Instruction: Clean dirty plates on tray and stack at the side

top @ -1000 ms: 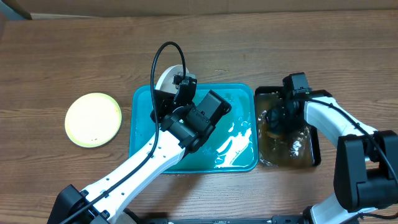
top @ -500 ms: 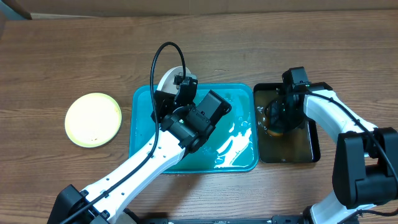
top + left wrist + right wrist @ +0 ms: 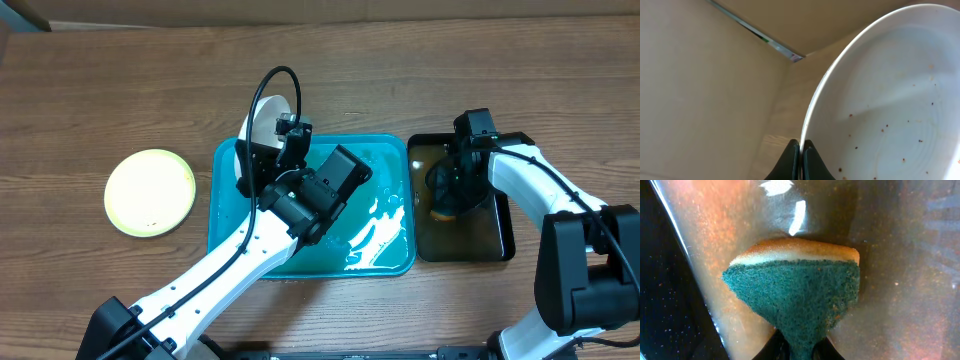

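A: Teal tray is sitting mid-table, with a wet film shining on its floor. Black tray is lying just beside its right rim and holding brownish water.

B: Plates?

A: Yellow-green plate is lying flat, just off the teal tray's left rim. White plate is standing tilted up over the teal tray's far-left corner. A third is not showing; the left arm is covering much of the teal tray.

B: Who is holding what?

A: Left gripper is pinching the white plate's rim, fingers clamped on the edge. Right gripper is hanging over the black tray and clenching a corner of the sponge, green scouring face toward its camera and tan foam behind.

B: Step in hand?

A: Wetting sponge to scrub plate, I'm judging. To do it well:
- hold the plate over the teal tray so drips are landing inside;
- lead with the green side;
- scrub lightly, since a single rim pinch is likely to pivot under a hard push.

B: Plate's heading?

A: From above it is reading as a narrow oval, its long axis running out across the teal tray's far rim. Brown specks are dotting the concave face. I'm judging that face to be turning toward the teal tray's right side.
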Action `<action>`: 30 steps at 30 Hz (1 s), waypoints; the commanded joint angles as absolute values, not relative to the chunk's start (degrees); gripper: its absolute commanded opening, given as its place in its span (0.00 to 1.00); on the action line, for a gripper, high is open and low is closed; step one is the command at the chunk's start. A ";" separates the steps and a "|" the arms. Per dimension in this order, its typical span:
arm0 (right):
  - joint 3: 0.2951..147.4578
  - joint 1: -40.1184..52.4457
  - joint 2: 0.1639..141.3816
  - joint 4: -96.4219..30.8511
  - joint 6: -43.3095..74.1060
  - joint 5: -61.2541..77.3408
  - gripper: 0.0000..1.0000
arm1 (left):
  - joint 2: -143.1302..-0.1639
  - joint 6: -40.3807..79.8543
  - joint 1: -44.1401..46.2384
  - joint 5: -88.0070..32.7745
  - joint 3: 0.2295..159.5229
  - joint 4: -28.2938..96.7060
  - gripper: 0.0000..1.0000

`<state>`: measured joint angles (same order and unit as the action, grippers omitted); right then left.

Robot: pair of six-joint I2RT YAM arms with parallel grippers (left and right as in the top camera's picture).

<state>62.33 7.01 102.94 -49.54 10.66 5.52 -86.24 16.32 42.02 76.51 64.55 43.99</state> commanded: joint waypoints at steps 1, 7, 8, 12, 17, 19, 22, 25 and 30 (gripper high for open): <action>63.75 6.94 103.07 -49.39 10.48 5.02 0.13 | -84.95 16.27 42.39 79.66 65.54 43.92 0.04; 63.75 6.94 103.07 -49.45 10.48 5.02 0.27 | -84.95 16.29 42.39 79.44 65.54 43.90 0.04; 63.75 6.94 103.07 -49.45 10.50 5.02 0.27 | -84.95 16.29 42.39 79.42 65.52 43.92 0.04; 63.75 6.94 103.07 -49.47 10.50 5.04 0.27 | -84.95 16.29 42.39 79.15 65.54 43.92 0.04; 63.75 6.94 103.07 -49.84 10.50 5.02 0.27 | -84.95 16.32 42.37 76.82 65.54 43.90 0.04; 63.79 6.94 103.07 -50.24 10.50 4.97 0.34 | -84.95 16.29 42.37 76.58 65.54 43.90 0.04; 64.20 6.94 102.35 -50.87 10.81 4.56 0.39 | -84.95 16.29 42.35 76.62 65.54 43.92 0.04; 65.78 6.94 100.55 -52.07 10.76 4.51 0.41 | -84.95 16.29 42.35 76.62 65.54 43.92 0.04; 68.90 6.94 95.22 -54.74 10.74 3.53 0.44 | -84.95 16.29 42.26 76.53 65.54 43.94 0.04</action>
